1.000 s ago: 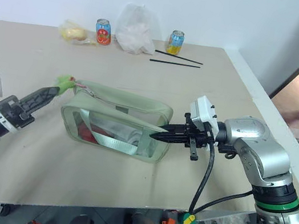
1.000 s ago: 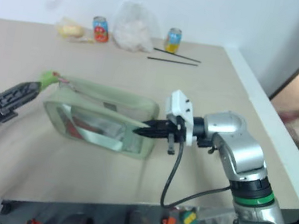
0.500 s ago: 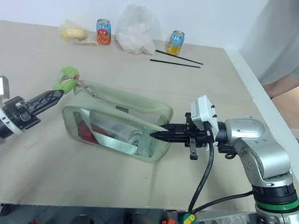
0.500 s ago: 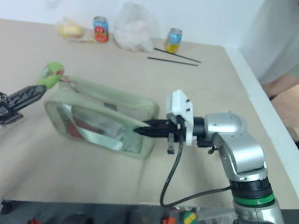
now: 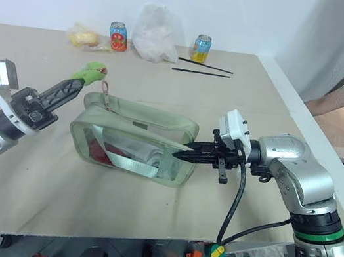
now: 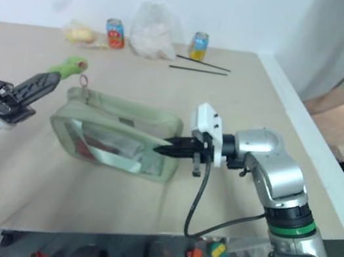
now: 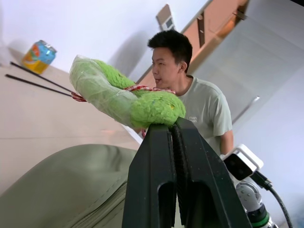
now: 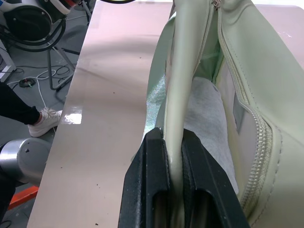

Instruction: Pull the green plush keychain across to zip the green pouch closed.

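Keychain [image 5: 90,73] clamped at left tool [image 5: 79,82] tip, above pouch [image 5: 130,145] corner; right tool [image 5: 180,156] pinching pouch rim.

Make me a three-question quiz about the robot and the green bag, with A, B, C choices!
1. Where are the drink cans?
A. table's far edge
B. inside the pouch
C. on the floor

2. How many cans?
A. one
B. two
C. four

3. The left end effector is:
A. wide open
B. shut on the green plush keychain
C. shut on a chopstick

Answers: A, they stand by the wall. B, one on each side of the white plastic bag. B, its fingers pinch the plush, while the right end effector clamps the green pouch.
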